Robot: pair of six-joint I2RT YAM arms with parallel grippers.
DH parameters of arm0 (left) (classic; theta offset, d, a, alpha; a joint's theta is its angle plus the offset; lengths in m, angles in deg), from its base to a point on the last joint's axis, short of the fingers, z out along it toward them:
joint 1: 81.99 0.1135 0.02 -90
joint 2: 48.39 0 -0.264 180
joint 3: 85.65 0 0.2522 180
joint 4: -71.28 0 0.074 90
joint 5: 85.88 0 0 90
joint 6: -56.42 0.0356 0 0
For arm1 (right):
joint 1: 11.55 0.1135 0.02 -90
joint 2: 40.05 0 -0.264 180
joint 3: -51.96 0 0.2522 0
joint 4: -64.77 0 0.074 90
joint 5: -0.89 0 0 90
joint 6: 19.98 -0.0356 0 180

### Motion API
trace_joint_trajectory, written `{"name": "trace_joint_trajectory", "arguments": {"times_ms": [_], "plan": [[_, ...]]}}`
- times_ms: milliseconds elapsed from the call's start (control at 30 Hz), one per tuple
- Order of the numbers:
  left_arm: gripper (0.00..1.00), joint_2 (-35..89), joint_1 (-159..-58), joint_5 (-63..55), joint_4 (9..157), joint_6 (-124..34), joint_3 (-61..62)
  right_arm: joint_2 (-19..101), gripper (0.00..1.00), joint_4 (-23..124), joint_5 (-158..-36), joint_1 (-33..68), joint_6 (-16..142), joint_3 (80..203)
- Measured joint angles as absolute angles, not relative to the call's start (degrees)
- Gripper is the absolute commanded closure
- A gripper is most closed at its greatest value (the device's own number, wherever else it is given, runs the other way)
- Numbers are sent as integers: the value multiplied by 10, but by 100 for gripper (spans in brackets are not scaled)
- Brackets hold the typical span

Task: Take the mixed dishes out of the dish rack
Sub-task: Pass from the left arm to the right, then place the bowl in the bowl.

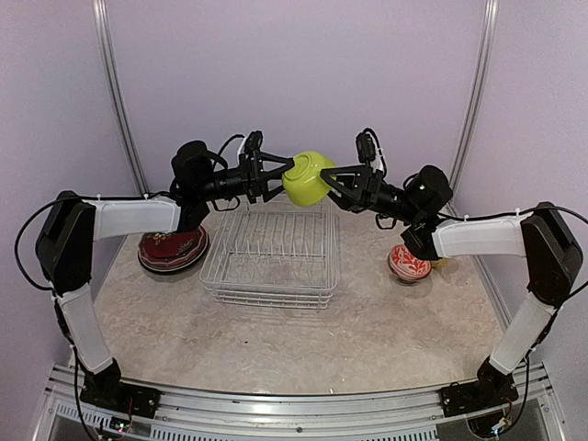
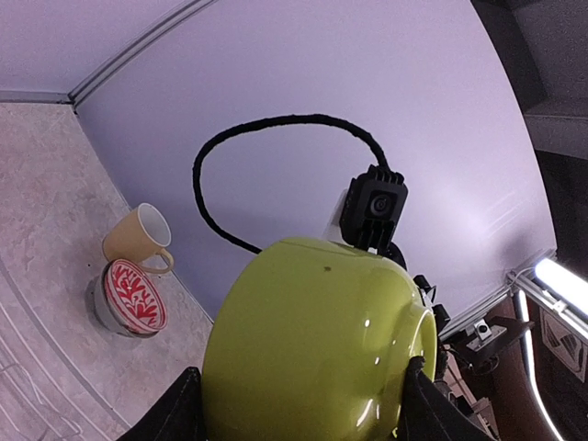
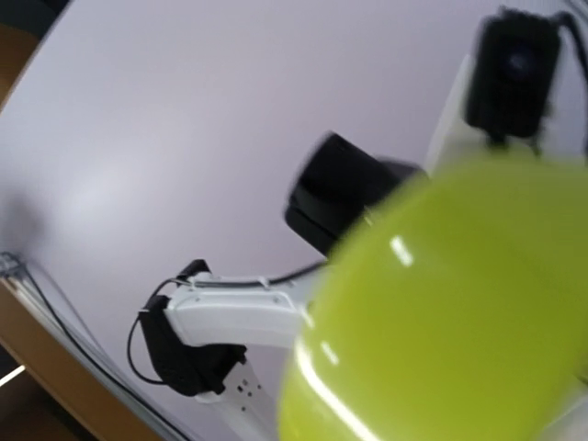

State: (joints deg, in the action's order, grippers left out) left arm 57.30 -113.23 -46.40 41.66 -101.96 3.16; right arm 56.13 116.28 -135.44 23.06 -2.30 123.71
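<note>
Bowl (image 2: pixel 312 340) held by left claw (image 2: pixel 299 409), per its wrist view; right claw (image 1: pixel 331 177) unclear

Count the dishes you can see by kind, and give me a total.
Bowls: 2, the lime green bowl and the red-patterned bowl
Mugs: 1, the pale yellow mug
Plates: 1 dark red plate stack, layers unclear
Total: 4

table (image 1: pixel 367 340): pale marbled top | walls (image 1: pixel 294 73): plain lilac | corner rails (image 1: pixel 118 92): grey metal

Glossy smooth lime bowl (image 1: pixel 308 177), white wire rack (image 1: pixel 271 248)
</note>
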Motion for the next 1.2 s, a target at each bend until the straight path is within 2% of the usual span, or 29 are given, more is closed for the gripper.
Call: {"name": "trace_joint_trajectory", "arguments": {"times_ms": [233, 367, 433, 600, 633, 933, 1033, 1200], "plan": [[63, 580, -1145, -472, 377, -1039, 26, 566, 88, 1204, -1352, 233, -52, 1240], [50, 581, -1146, -482, 342, -1043, 24, 566, 100, 1229, -1354, 239, -69, 1240], [43, 580, -1147, -482, 336, -1043, 23, 565, 100, 1233, -1355, 240, -66, 1239], [6, 577, -1147, -478, 346, -1031, 6, 563, 100, 1220, -1358, 242, -52, 1237], [2, 576, -1146, -476, 355, -1022, 0, 559, 100, 1211, -1357, 242, -44, 1236], [1, 543, -1114, -443, 482, -945, -51, 500, 100, 1108, -1348, 241, 43, 1220], [1, 512, -1111, -425, 533, -900, -51, 469, 100, 1009, -1329, 241, 107, 1219], [1, 453, -1112, -383, 630, -812, -51, 394, 100, 744, -1217, 241, 264, 1221]]}}
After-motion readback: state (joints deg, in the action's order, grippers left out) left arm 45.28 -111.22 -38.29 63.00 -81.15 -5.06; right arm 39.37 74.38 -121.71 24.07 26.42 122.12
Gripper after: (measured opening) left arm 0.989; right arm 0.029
